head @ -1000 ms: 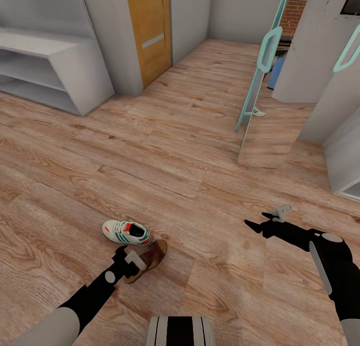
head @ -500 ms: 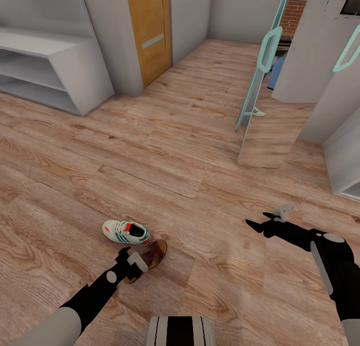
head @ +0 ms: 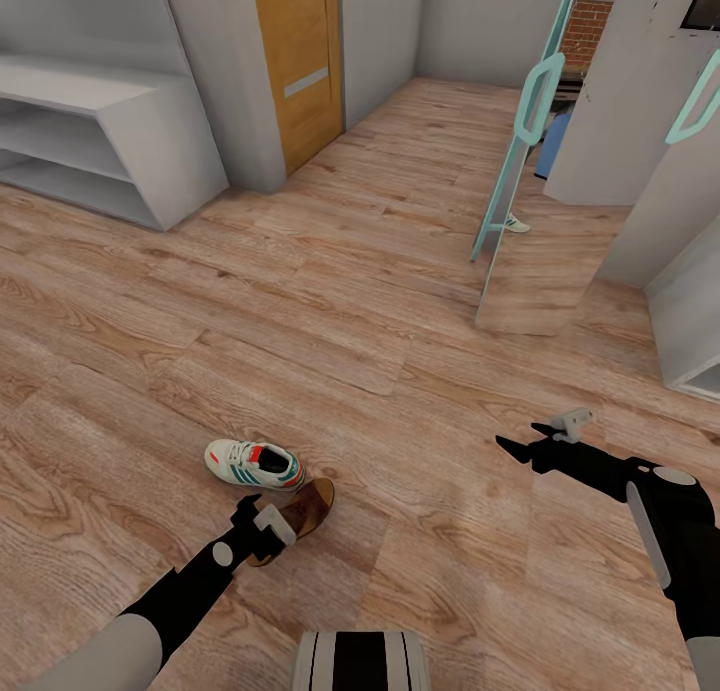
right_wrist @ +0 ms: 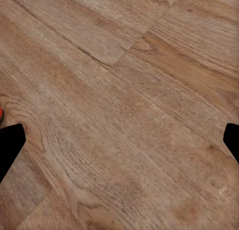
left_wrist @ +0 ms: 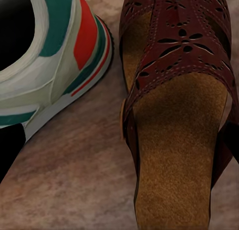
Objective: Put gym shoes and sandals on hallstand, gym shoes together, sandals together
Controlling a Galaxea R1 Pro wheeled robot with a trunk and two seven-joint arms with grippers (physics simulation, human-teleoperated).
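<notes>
One gym shoe (head: pixel 254 464) lies on the corridor floor (head: pixel 360 301), cream-white with teal stripes and a red tongue. A dark-brown sandal (head: pixel 308 507) lies right beside it. My left gripper (head: pixel 262 527) hangs just over the sandal's near end. In the left wrist view the sandal (left_wrist: pixel 179 115) sits close under the open left gripper (left_wrist: pixel 119 145), with the gym shoe's heel (left_wrist: pixel 50 65) beside it. My right gripper (head: pixel 515 448) is open over bare floor, as the right wrist view (right_wrist: pixel 119 140) confirms. The gym shoe's reflection shows small by the teal frame. The hallstand (head: pixel 110 136) stands far left.
A teal-framed panel (head: pixel 520 161) leans upright at the far right of the corridor. An orange wooden door (head: pixel 298 61) is set in the left wall. A light-grey cabinet corner (head: pixel 690 321) juts in at the right edge.
My left gripper has dropped slightly closer to the sandal. The right arm has drifted a little to the right. The shoes have not moved.
</notes>
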